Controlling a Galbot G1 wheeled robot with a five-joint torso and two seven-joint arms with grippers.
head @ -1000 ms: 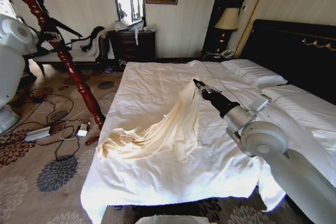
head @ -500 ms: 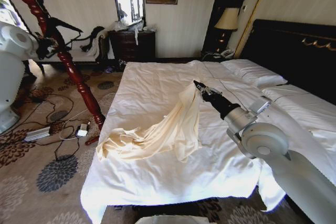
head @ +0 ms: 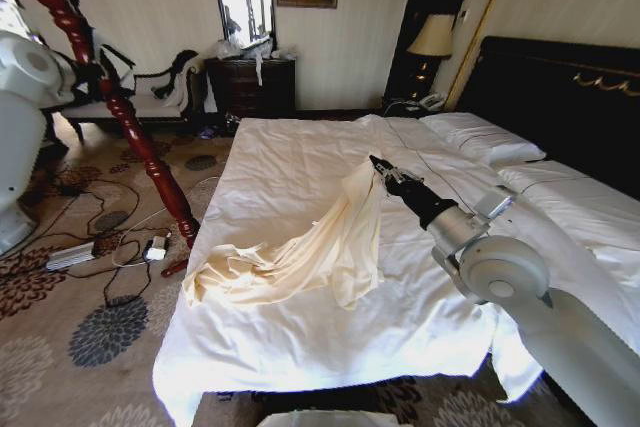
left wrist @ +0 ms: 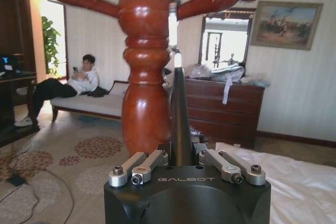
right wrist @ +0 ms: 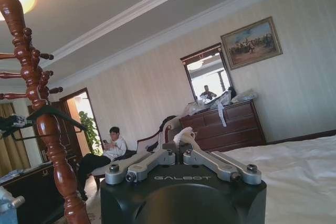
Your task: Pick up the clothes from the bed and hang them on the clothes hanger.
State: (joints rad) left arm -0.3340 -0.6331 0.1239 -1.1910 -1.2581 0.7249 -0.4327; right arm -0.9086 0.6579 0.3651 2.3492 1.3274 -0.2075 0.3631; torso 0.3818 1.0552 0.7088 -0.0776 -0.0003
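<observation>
The clothes (head: 330, 237), a pale cream garment, trail across the white bed (head: 290, 157). One end is lifted off the sheet, and the rest droops toward the bed's left front corner. My right gripper (head: 376, 164) is shut on that raised end. In the right wrist view a cream fold (right wrist: 184, 136) pokes out between the closed fingers of the right gripper (right wrist: 177, 153). My left gripper (left wrist: 181, 153) is shut on the slim black clothes hanger (left wrist: 177, 114), held upright close in front of the red-brown coat stand (left wrist: 144, 103). The hanger's black triangle (right wrist: 58, 113) also shows beside the stand in the right wrist view.
The coat stand (head: 120, 107) leans between my left arm (head: 25, 87) and the bed's left edge. Cables and a power strip (head: 75, 255) lie on the patterned carpet. A dresser (head: 250, 82) and a sofa stand by the far wall, with a black headboard (head: 560, 97) at right.
The hanger in my left gripper has shifted slightly beside the coat stand. My right gripper with the garment has sunk a touch and is otherwise still.
</observation>
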